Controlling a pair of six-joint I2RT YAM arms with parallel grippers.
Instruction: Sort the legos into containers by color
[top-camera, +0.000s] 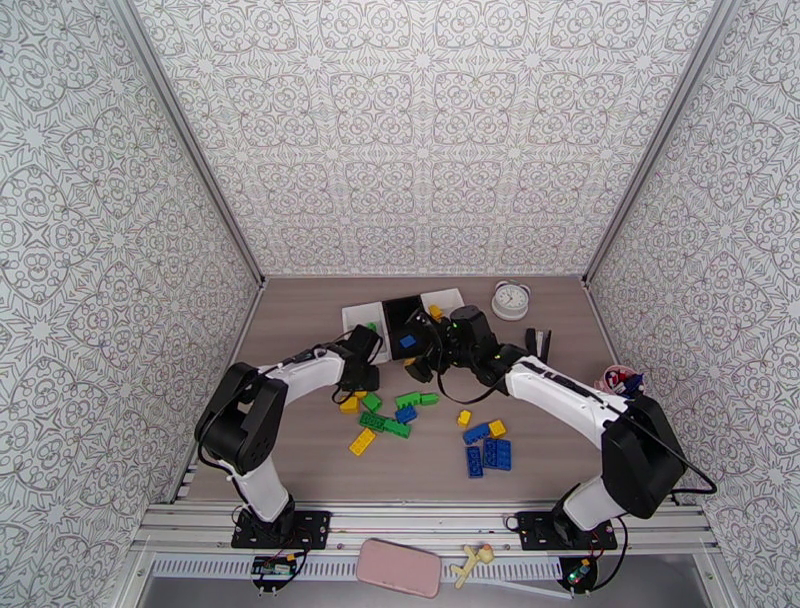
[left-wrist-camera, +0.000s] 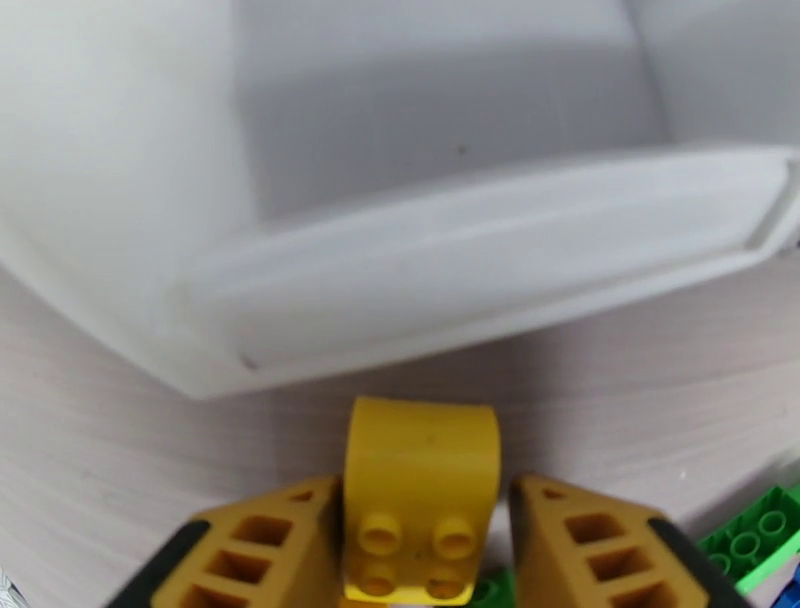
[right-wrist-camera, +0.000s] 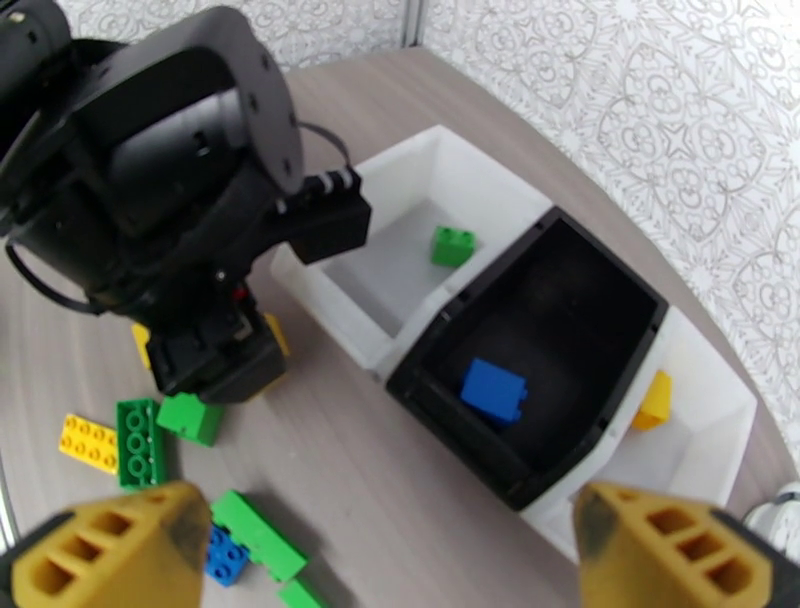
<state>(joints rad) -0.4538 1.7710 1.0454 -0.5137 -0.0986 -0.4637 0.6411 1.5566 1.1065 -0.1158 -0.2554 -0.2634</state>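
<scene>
My left gripper (left-wrist-camera: 425, 520) is shut on a yellow lego (left-wrist-camera: 420, 450), low over the table just in front of the left white container (left-wrist-camera: 450, 270). From above, that gripper (top-camera: 352, 393) sits beside the pile of loose legos (top-camera: 385, 423). My right gripper (right-wrist-camera: 395, 560) stands open with nothing in it, hovering near the front of the black container (right-wrist-camera: 610, 300). That container holds a blue lego (right-wrist-camera: 493, 388). The left white container (right-wrist-camera: 400, 180) has a green lego (right-wrist-camera: 453, 245). The right white container (right-wrist-camera: 700, 440) has a yellow lego (right-wrist-camera: 655, 400).
Green, yellow and blue legos (top-camera: 490, 453) lie scattered across the table's middle. A white clock (top-camera: 511, 300) and a black object (top-camera: 540, 342) stand at the back right. A small colourful item (top-camera: 620, 380) is at the right edge. Patterned walls close three sides.
</scene>
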